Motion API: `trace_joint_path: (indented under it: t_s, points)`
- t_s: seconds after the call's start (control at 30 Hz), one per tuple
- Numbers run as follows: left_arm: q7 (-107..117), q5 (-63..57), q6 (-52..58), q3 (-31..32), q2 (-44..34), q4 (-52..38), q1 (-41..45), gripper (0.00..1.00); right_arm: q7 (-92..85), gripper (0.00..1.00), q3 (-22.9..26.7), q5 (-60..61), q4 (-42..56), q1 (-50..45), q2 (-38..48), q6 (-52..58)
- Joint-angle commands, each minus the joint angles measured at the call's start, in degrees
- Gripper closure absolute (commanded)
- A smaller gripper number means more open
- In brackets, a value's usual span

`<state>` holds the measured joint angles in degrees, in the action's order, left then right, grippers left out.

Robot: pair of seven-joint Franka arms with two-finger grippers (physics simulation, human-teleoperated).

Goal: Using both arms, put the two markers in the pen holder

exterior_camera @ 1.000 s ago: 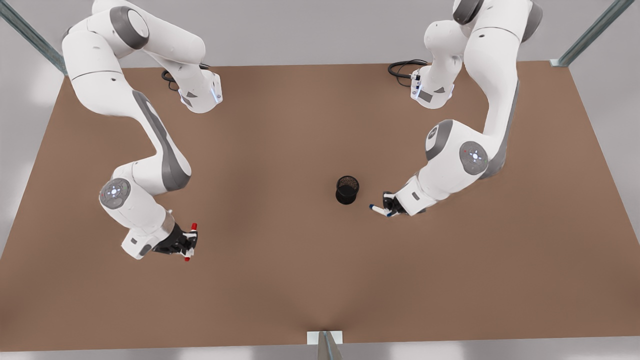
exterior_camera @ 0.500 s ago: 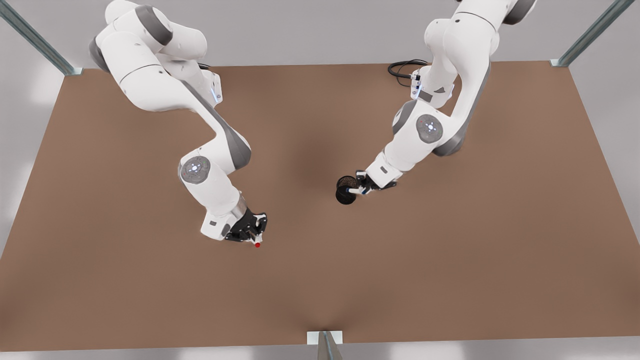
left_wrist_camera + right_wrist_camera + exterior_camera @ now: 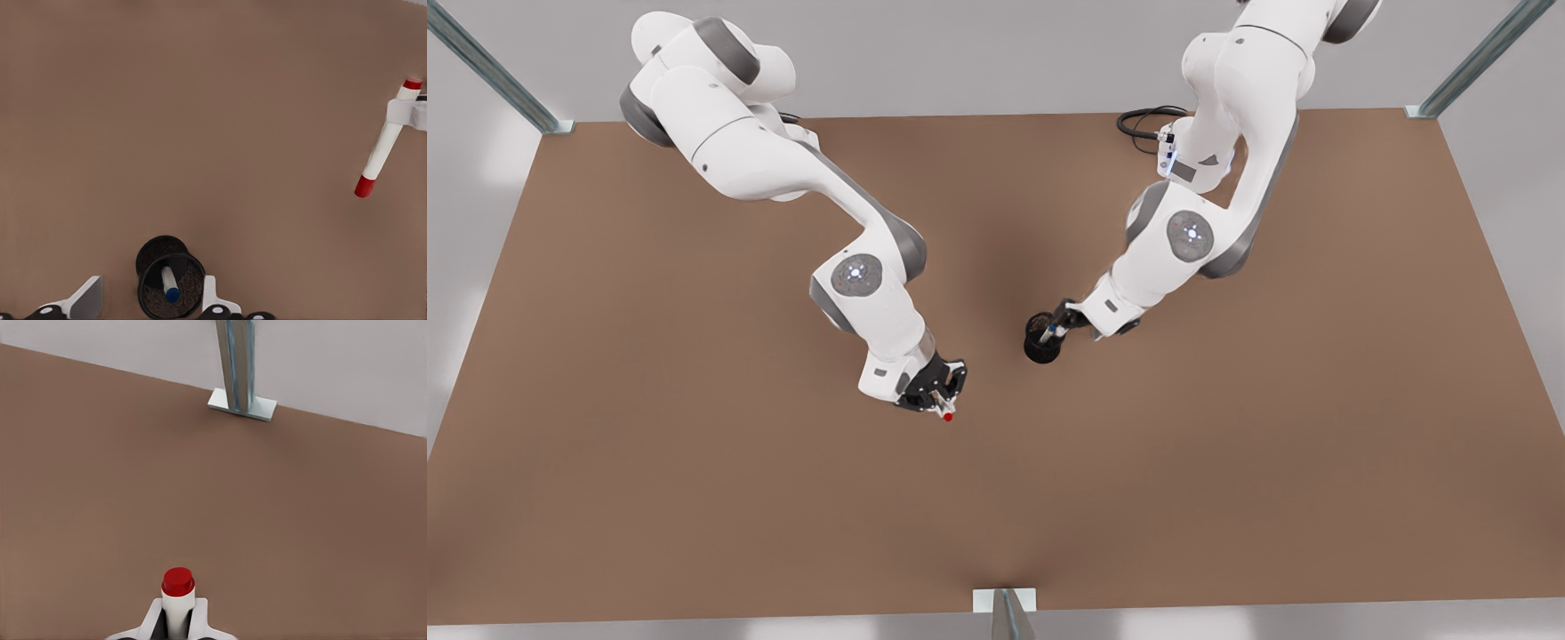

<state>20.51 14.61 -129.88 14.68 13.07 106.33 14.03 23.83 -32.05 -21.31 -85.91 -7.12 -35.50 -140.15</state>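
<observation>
Now the blue marker [image 3: 169, 283] is seen standing inside the pen holder [image 3: 170, 283], blue end up, on the brown table [image 3: 694, 498]. Directly above the holder the left gripper [image 3: 143, 303] is held, its 2 fingers [image 3: 85, 298] spread apart on either side of the cup and released from the marker. Toward the front view's left of the holder, the red marker [image 3: 945, 413] is clamped near one end by the right gripper [image 3: 941, 397], raised off the table, with 1 red end [image 3: 178, 581] protruding past the closed fingers [image 3: 199, 613].
</observation>
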Motion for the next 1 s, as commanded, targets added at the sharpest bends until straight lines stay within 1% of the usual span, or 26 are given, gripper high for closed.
trace_joint_path:
  t_s: [0.0, 0.03, 0.07, 0.1, 0.13, 0.17, 0.2, 0.23, 0.27, 0.4, 0.47, 0.53, 0.6, 0.67, 0.83, 0.97]
  points:
    - [-3.9, -4.7, 19.1, -0.4, -0.1, -4.5, -6.2, 0.00, 14.8, 0.78, 0.0, -0.9, 0.1, -0.1, 0.1, 0.3]
    - [-4.4, -9.1, 24.5, -0.4, 0.4, -7.7, -7.8, 0.00, 15.6, 0.78, 0.0, -1.0, 0.1, -0.3, 0.0, 0.3]
    - [-5.8, -14.4, 36.1, -0.5, 3.8, -16.6, -10.9, 0.00, 16.8, 0.78, 0.0, -1.0, 0.1, -1.0, 0.0, 0.2]
    - [-13.2, -15.1, 41.8, -0.5, 4.8, -22.1, -15.9, 0.00, 19.1, 0.78, 0.0, -1.0, 0.6, -2.5, 0.0, 0.3]
    - [-16.5, -15.2, 41.8, -0.5, 4.5, -24.4, -19.6, 0.00, 22.0, 0.78, 0.0, -1.0, 1.9, -4.4, -0.4, 0.6]
    - [-16.3, -15.3, 42.1, -0.8, 3.9, -27.1, -20.8, 0.00, 24.9, 0.78, 0.4, -1.0, 3.3, -6.7, -0.9, 0.8]
    - [-16.3, -15.3, 43.2, -1.8, 2.9, -27.7, -21.0, 0.00, 26.8, 0.78, 2.1, -1.0, 4.2, -9.6, -1.1, 0.7]
    - [-16.6, -14.5, 44.0, -8.8, -0.2, -27.9, -16.4, 0.00, 29.8, 0.78, 5.6, -1.0, 7.5, -14.7, -2.5, 0.8]
    - [-16.5, -14.3, 44.8, -13.7, -2.7, -27.4, -11.8, 0.00, 32.2, 0.78, 8.4, -1.0, 11.2, -19.1, -4.3, 0.7]
    - [-16.5, -13.4, 45.1, -13.6, -1.3, -27.4, -12.0, 0.00, 37.5, 0.78, 13.2, -1.0, 18.2, -27.7, -7.1, 0.4]
    - [-16.6, -13.4, 45.1, -13.5, -1.0, -27.4, -12.2, 0.00, 38.7, 0.78, 14.6, -1.5, 18.1, -30.2, -7.1, 0.6]
    - [-16.6, -13.4, 45.0, -13.5, -0.2, -27.4, -12.4, 0.00, 43.1, 0.78, 14.8, -7.0, 18.1, -31.5, -8.5, 0.3]
    - [-16.7, -13.4, 45.0, -13.6, -0.2, -27.4, -12.4, 0.00, 43.3, 0.78, 15.3, -8.5, 18.1, -32.4, -9.1, 0.3]
    - [-16.7, -13.4, 45.0, -13.6, -0.2, -27.4, -12.4, 0.00, 45.3, 0.78, 15.2, -13.6, 17.8, -32.4, -9.9, 0.2]
    - [-16.8, -13.3, 45.0, -13.6, 0.7, -27.4, -13.4, 0.00, 45.8, 0.78, 15.2, -17.7, 17.7, -32.4, -10.7, 0.1]
    - [-16.8, -13.3, 44.9, -13.6, 1.4, -27.4, -13.4, 0.00, 45.7, 0.77, 15.2, -18.2, 16.2, -32.3, -10.7, -0.4]
